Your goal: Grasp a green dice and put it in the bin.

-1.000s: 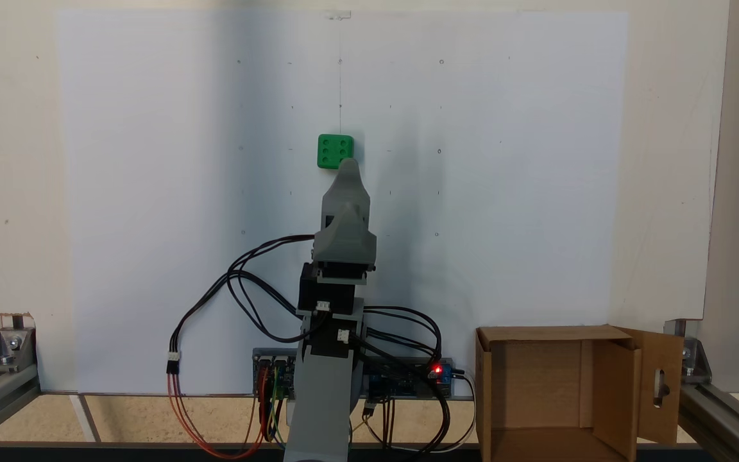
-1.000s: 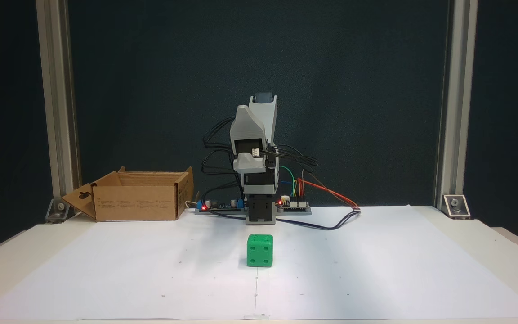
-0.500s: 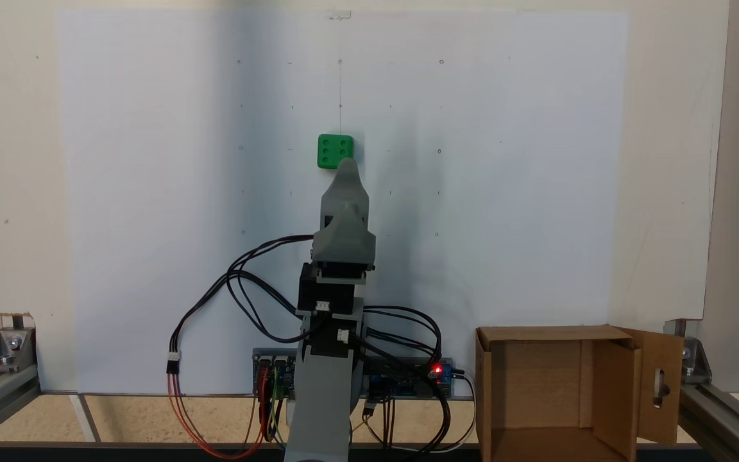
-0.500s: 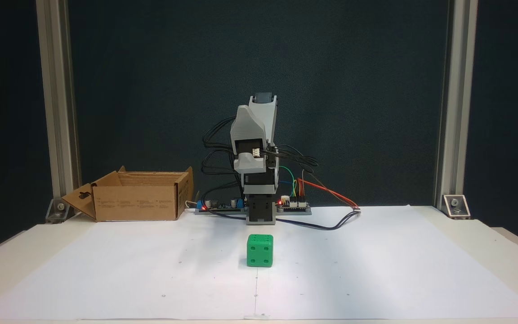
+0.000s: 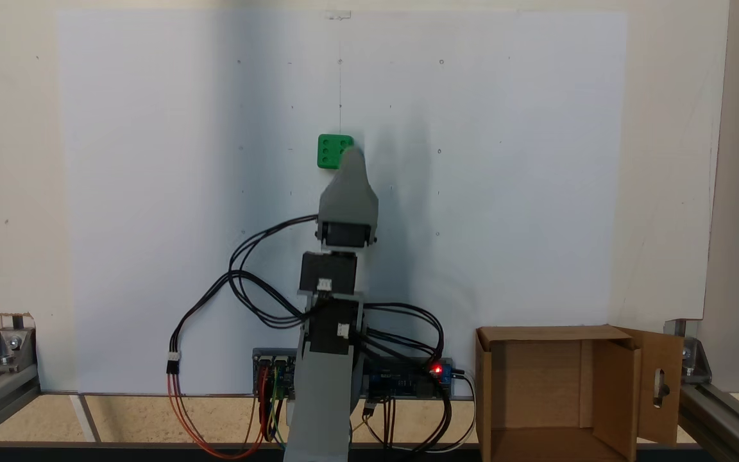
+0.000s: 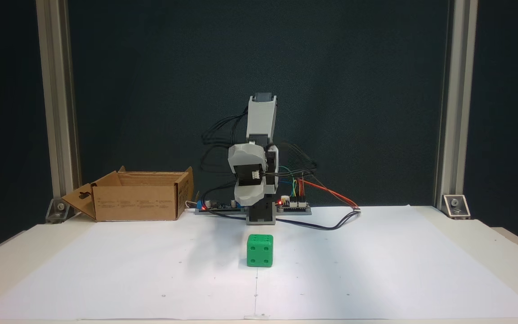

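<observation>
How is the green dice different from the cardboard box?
The green dice is bright green plastic; the bin is brown cardboard. The dice is small, the bin several times bigger. The dice is a closed cube with round pip holes; the bin is open with flaps. Both sit on the table, apart from the gripper.

Arm folded forward from base, hand [image 5: 352, 156] lowered, pointing outward; jaws partly open.
</observation>
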